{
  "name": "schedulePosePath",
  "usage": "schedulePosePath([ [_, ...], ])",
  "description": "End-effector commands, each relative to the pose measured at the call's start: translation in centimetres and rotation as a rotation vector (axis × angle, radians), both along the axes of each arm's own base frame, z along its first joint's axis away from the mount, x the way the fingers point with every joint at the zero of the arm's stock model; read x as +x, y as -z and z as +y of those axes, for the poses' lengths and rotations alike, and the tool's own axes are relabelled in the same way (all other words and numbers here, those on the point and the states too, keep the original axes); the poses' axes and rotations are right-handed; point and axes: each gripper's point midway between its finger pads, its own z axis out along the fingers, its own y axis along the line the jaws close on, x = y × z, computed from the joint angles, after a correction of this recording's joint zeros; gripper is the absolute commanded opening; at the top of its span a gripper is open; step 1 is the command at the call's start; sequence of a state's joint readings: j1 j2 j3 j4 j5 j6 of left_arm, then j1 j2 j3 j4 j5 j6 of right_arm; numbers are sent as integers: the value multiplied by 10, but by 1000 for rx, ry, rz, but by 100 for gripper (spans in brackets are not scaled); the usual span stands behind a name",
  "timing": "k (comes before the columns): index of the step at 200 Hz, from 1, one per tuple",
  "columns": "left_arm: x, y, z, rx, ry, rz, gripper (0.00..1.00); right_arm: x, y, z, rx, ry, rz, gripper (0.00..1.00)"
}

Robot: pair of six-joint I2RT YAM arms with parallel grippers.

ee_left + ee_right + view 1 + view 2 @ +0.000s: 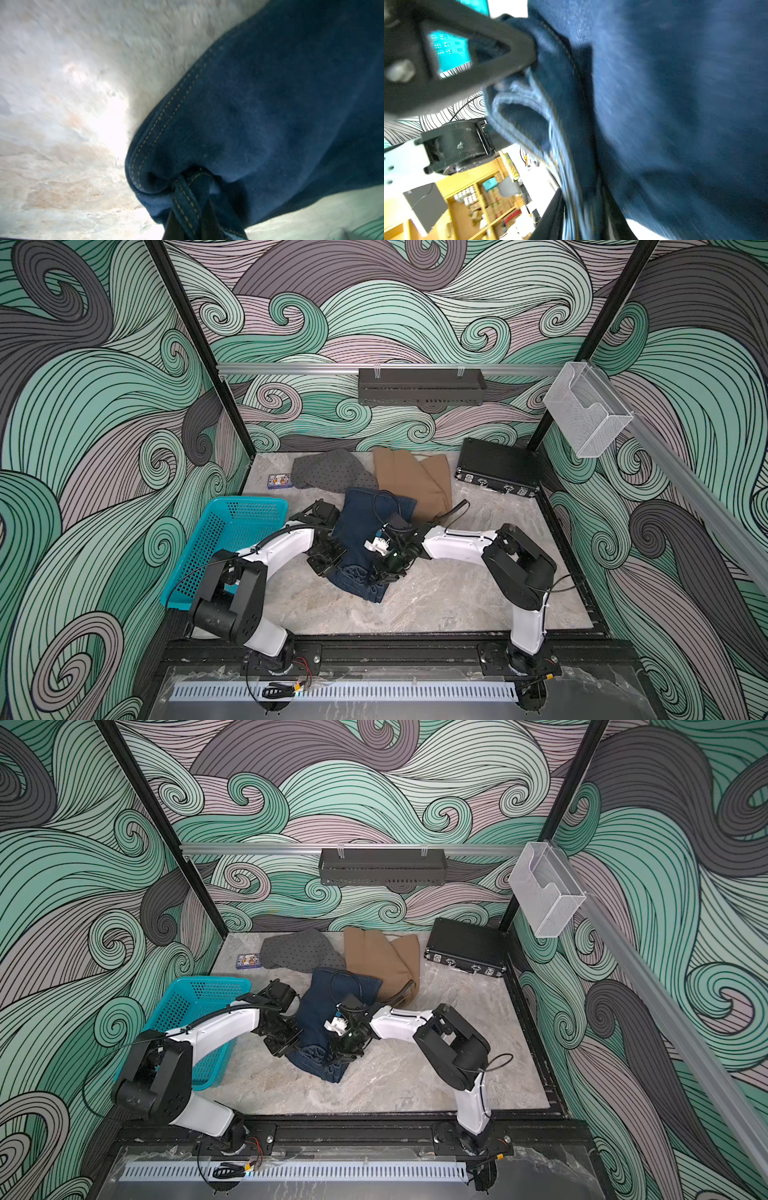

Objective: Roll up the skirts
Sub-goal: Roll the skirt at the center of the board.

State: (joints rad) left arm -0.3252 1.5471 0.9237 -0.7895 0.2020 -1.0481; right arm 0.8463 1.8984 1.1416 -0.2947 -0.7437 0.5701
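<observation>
Gripping the denim skirt, left hand clenched; right hand unclear; basket alongside.

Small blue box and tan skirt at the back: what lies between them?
The dark grey dotted skirt lies between the small blue box and the tan skirt, shown in both top views.

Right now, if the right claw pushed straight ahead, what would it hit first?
The dark blue denim skirt, bunched directly before the right gripper; probably touching, though blur hides exact depth.
</observation>
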Motion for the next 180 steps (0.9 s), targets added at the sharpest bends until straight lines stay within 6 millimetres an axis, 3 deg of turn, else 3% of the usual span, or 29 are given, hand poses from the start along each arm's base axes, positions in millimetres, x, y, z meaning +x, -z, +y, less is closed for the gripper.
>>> schedulePosePath([
  [1,7,8,28,140,9,40,0,12,-8,-12,17,10,-136,36],
  [28,18,5,32,152,17,58,0,25,-13,-30,-15,29,-356,40],
  [54,28,4,33,158,30,85,0,30,-38,-37,-7,33,-641,44],
  [78,34,2,34,173,29,109,0,18,-66,-28,-25,-36,-947,46],
  [103,40,-1,41,188,5,127,0,5,-75,-9,-84,-106,-1222,49],
  [115,42,-2,38,169,-4,132,0,-2,-74,3,-87,-122,-1271,51],
  [120,43,-3,38,171,-5,131,0,-3,-72,8,-93,-125,-1284,62],
  [126,44,-4,39,174,-10,129,0,-4,-67,14,-112,-123,-1288,66],
  [157,46,-2,37,168,-25,135,0,-1,-49,37,-149,-66,-1179,70],
  [167,47,-1,36,159,-30,136,0,1,-44,41,-157,-49,-1170,82],
  [180,47,-1,37,159,-40,134,0,5,-36,45,-177,-54,-1135,84],
])
